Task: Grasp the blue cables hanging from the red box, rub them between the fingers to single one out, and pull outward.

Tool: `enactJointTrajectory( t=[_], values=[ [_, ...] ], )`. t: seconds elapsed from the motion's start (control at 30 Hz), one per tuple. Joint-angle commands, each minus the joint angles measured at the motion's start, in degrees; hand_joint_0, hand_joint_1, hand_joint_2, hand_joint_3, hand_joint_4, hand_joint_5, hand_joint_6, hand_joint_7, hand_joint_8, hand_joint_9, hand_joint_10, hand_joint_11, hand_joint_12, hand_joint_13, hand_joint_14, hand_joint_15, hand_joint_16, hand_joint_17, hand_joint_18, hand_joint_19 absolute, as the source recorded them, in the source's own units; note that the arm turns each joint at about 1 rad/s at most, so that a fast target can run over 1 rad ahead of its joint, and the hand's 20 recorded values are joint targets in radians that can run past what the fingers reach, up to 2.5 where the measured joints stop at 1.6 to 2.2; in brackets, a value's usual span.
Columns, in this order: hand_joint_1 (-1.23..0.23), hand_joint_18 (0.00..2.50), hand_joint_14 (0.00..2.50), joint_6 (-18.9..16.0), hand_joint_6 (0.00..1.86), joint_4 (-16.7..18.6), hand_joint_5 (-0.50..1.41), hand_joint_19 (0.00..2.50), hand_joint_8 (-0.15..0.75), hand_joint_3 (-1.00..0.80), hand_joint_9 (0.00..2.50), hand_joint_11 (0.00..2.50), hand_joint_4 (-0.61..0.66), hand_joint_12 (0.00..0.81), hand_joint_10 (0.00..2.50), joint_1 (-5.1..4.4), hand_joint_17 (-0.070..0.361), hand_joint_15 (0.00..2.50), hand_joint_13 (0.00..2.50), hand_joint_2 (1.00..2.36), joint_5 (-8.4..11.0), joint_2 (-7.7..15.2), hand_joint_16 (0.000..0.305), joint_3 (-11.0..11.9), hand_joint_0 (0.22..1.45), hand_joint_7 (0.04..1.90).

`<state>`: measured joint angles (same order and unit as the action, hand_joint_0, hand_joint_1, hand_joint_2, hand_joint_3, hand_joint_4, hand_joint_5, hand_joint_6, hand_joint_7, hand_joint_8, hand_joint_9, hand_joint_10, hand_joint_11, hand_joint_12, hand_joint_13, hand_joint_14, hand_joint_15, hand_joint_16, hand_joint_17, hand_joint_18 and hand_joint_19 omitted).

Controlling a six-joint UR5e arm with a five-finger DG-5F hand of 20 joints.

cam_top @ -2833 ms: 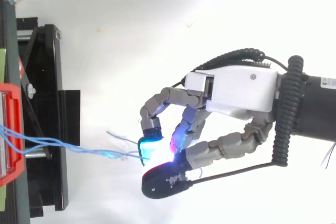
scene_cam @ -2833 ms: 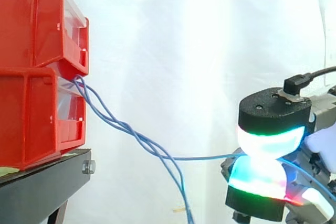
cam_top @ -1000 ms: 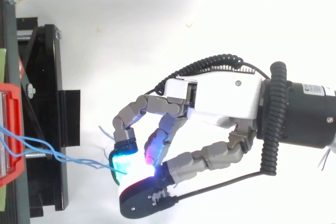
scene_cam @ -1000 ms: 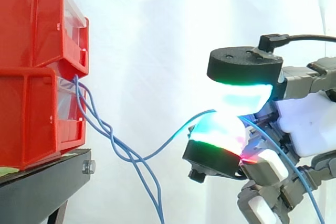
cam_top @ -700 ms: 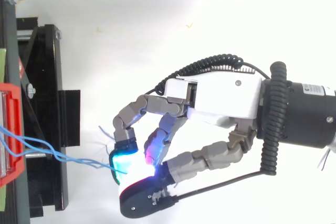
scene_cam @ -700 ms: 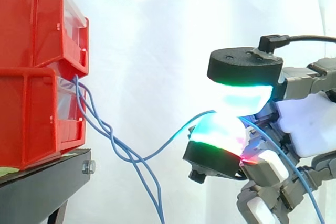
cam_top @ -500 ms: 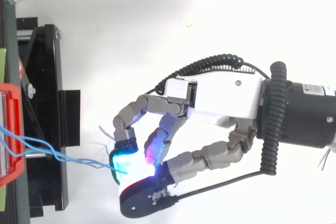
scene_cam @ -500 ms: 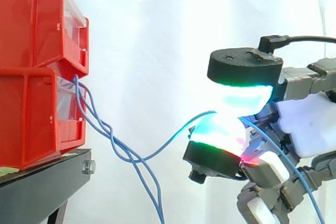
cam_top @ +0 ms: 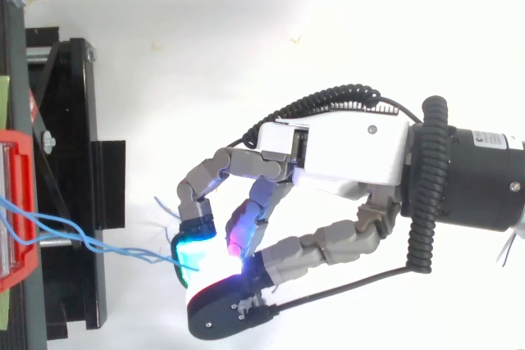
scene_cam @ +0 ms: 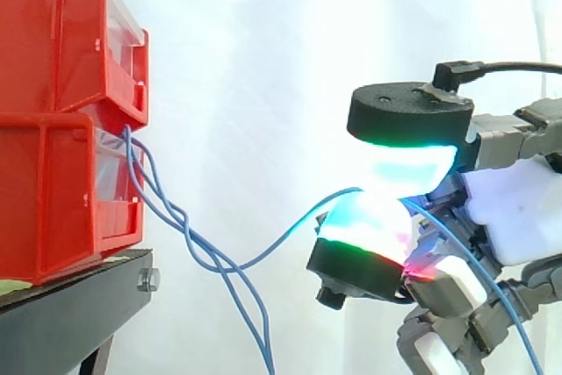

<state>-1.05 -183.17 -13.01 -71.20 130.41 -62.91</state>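
The robot hand point(cam_top: 344, 149) is clamped on a single blue cable point(scene_cam: 290, 233). The strand is pinched between two glowing fingertip pads point(scene_cam: 408, 164), one pressed down from above and one brought up from below, and the other fingers are curled underneath. From the pinch the cable is carried in a slack sag to the lower red box point(scene_cam: 53, 182), which is set well apart from the robot hand on the side its fingertips face. An upper red box point(scene_cam: 53, 32) is stacked on it, and both are borne by a black stand point(scene_cam: 70, 313). Behind the pads, the free tail of the same strand can be seen trailing down past the palm. The loose blue cables point(scene_cam: 241, 305) are not held. They are twisted together from the same slot of the box and hang below the level of the pads, between the robot hand and the box.

The singling-out is judged to be done, so the outward pull is the step in hand. A straight retreat away from the box is called for. The sag must be taken up before any tension is felt, and the pinch must be held firm, since so thin a strand could slip through the pads. A snag may be expected where the strands are twisted together near the box.
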Motion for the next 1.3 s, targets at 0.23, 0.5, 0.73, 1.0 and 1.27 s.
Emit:
enactJointTrajectory(
  t=[0.23,0.5,0.73,1.0,1.27],
  values=[
    [-0.77,0.79,0.02,0.00,0.90,0.00,-0.07,0.51,0.308,-0.05,1.23,0.69,0.03,0.424,0.01,0.00,0.126,0.71,0.94,1.01,0.01,-0.07,0.056,-0.54,0.57,1.14],
    [-0.77,0.80,0.02,0.00,0.90,1.67,-0.07,0.52,0.318,-0.05,1.24,0.69,0.03,0.423,0.02,0.00,0.125,0.70,0.94,1.01,0.01,0.01,0.056,-16.54,0.57,1.14],
    [-0.78,0.76,0.02,0.00,0.90,9.23,-0.07,0.50,0.356,-0.05,1.23,0.58,0.01,0.418,0.02,0.00,0.129,0.66,0.89,1.01,0.01,-0.07,0.058,-33.41,0.57,1.15],
    [-0.76,0.63,0.02,0.00,0.90,20.13,-0.08,0.45,0.411,-0.11,1.09,0.29,0.01,0.405,0.01,0.00,0.123,0.51,0.73,1.01,0.01,-0.07,0.055,-32.01,0.57,1.15],
    [-0.68,0.47,0.01,0.00,0.93,31.73,-0.11,0.37,0.451,-0.22,0.90,0.00,0.01,0.386,0.00,0.00,0.121,0.38,0.57,1.01,0.01,-0.07,0.054,-23.92,0.57,1.17]
  ],
)
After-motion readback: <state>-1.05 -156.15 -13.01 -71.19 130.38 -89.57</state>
